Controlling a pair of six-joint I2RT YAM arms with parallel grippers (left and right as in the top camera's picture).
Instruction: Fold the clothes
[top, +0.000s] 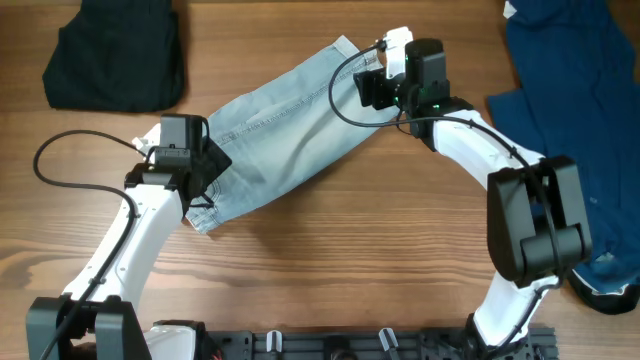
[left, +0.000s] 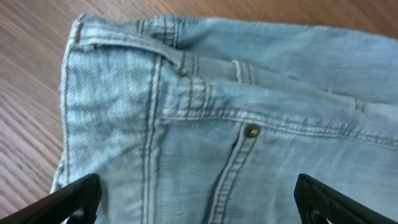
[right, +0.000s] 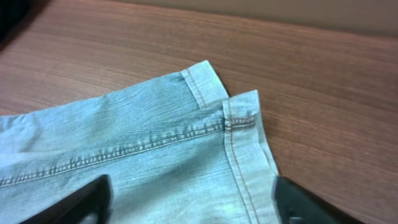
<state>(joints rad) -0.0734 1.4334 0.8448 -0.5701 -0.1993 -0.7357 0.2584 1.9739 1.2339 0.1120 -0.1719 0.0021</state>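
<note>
The light-blue denim shorts (top: 285, 125) lie flat, folded lengthwise, running diagonally from the lower left to the upper right of the table. My left gripper (top: 190, 172) is open just above the waistband end (left: 205, 124), its fingers spread wide over the denim near a rivet (left: 252, 130). My right gripper (top: 372, 88) is open over the cuffed leg hems (right: 230, 118), fingers either side of the hem edge. Neither gripper holds cloth.
A black folded garment (top: 115, 55) lies at the back left. A dark navy-blue garment (top: 575, 90) is spread along the right side of the wooden table (top: 330, 270).
</note>
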